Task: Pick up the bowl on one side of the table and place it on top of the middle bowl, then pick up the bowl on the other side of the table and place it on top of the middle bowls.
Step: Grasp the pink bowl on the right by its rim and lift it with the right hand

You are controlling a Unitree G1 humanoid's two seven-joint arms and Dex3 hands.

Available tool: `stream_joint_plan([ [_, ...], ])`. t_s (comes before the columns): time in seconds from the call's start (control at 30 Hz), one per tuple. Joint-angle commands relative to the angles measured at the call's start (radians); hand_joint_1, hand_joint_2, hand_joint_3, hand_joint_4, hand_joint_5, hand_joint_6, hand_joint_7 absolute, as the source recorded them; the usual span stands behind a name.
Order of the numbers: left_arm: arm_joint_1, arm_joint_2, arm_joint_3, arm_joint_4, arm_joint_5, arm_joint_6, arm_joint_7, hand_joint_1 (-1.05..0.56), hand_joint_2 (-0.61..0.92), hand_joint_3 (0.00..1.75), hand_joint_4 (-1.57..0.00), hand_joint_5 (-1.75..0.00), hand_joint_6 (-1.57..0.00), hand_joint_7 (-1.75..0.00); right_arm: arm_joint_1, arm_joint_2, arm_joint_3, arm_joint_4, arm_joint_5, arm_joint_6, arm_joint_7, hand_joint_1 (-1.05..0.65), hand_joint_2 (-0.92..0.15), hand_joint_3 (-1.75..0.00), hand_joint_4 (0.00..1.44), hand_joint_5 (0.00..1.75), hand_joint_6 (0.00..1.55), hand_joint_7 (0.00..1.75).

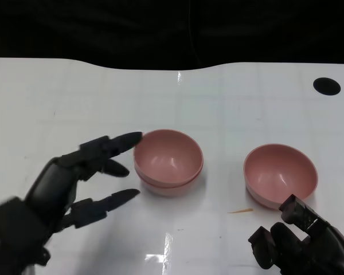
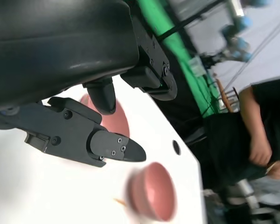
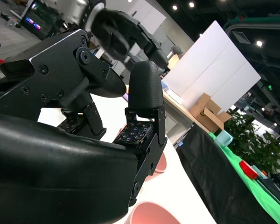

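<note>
Head view: two pink bowls are seen already nested at the centre of the frame, the stacked pair (image 1: 168,162) resting on the white tabletop (image 1: 74,97), while the remaining bowl (image 1: 280,173) sits alone toward the lower right, well apart from the stack. The left hand (image 1: 63,189) is shown at the lower left with its fingers (image 1: 121,141) spread and nothing held, one tip just beside the stack's rim. The right hand (image 1: 301,240) lies at the lower right edge, just below the single bowl, its fingers curled inward and apparently grasping nothing (though they are partly cut off). The step in hand is judged to be the pick-up of the right-side bowl: the fingers should be opened first, the near rim pinched firmly, and the bowl lifted clear before being carried across and lowered level into the stack, so the nested pair is not shoved. A small orange sliver (image 1: 241,211) near the bowl should be avoided. The left wrist view adds what the head view lacks: a person (image 2: 256,135) beside the tabletop and the single bowl (image 2: 151,191), blurred. The right wrist view shows the curled fingers (image 3: 144,98) from close behind, empty, with pink rims beneath.
</note>
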Motion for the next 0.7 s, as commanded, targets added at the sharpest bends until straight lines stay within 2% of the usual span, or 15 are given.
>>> stream_joint_plan([
  [0.03, 0.075, 0.039, 0.144, -0.170, -0.361, 0.253, -0.081, -0.20, 0.91, 0.27, 0.00, -1.67, -0.56, -0.07, -0.005, -0.023, -0.025, 0.017, 0.007, -0.018, 0.025, -0.04, -0.53, -1.12, 0.80, 1.75, 0.77, 1.48],
  [0.1, 0.076, 0.037, 0.166, -0.188, -0.381, 0.296, -0.086, -0.20, 0.91, 0.27, 0.00, -1.67, -0.56, -0.07, -0.006, -0.023, -0.026, 0.017, 0.006, -0.018, 0.027, -0.04, -0.53, -1.12, 0.80, 1.75, 0.77, 1.48],
  [0.13, 0.104, 0.030, 0.200, -0.197, -0.455, 0.337, -0.099, -0.20, 0.91, 0.27, 0.00, -1.67, -0.56, -0.07, -0.010, -0.025, -0.028, 0.021, 0.007, -0.013, 0.027, -0.04, -0.53, -1.12, 0.80, 1.75, 0.76, 1.48],
  [0.17, 0.126, 0.024, 0.228, -0.205, -0.512, 0.373, -0.109, -0.05, 0.82, 0.78, -0.05, -1.71, -0.57, -0.12, -0.014, -0.027, -0.030, 0.024, 0.009, -0.010, 0.028, -0.04, -0.53, -1.12, 0.80, 1.75, 0.76, 1.48],
  [0.2, 0.145, 0.022, 0.254, -0.210, -0.558, 0.404, -0.123, 0.01, 0.76, 1.03, -0.07, -1.73, -0.54, -0.22, -0.017, -0.029, -0.031, 0.028, 0.007, -0.010, 0.028, -0.04, -0.53, -1.12, 0.80, 1.75, 0.76, 1.47],
  [0.23, 0.159, 0.023, 0.273, -0.215, -0.588, 0.429, -0.134, 0.05, 0.74, 1.19, -0.08, -1.74, -0.34, -0.66, -0.020, -0.029, -0.032, 0.034, 0.005, -0.014, 0.034, -0.04, -0.53, -1.13, 0.80, 1.75, 0.76, 1.47],
  [0.27, 0.164, 0.023, 0.286, -0.218, -0.598, 0.447, -0.140, 0.08, 0.74, 1.26, -0.10, -1.74, -0.19, -0.98, -0.022, -0.029, -0.033, 0.038, 0.003, -0.018, 0.040, -0.04, -0.54, -1.13, 0.80, 1.75, 0.76, 1.47],
  [0.33, 0.172, 0.021, 0.309, -0.228, -0.617, 0.486, -0.138, 0.09, 0.75, 1.32, -0.12, -1.75, -0.06, -1.28, -0.023, -0.028, -0.032, 0.041, -0.002, -0.025, 0.044, -0.05, -0.53, -1.13, 0.80, 1.75, 0.77, 1.47],
  [0.43, 0.172, 0.009, 0.329, -0.235, -0.620, 0.519, -0.140, 0.10, 0.75, 1.33, -0.13, -1.75, -0.03, -1.37, -0.022, -0.027, -0.032, 0.043, -0.005, -0.029, 0.045, -0.05, -0.53, -1.13, 0.80, 1.75, 0.76, 1.47],
  [0.7, 0.166, -0.019, 0.355, -0.244, -0.604, 0.559, -0.152, 0.10, 0.75, 1.33, -0.13, -1.75, -0.02, -1.39, -0.023, -0.028, -0.031, 0.043, -0.005, -0.030, 0.046, -0.05, -0.53, -1.14, 0.80, 1.75, 0.76, 1.48],
])
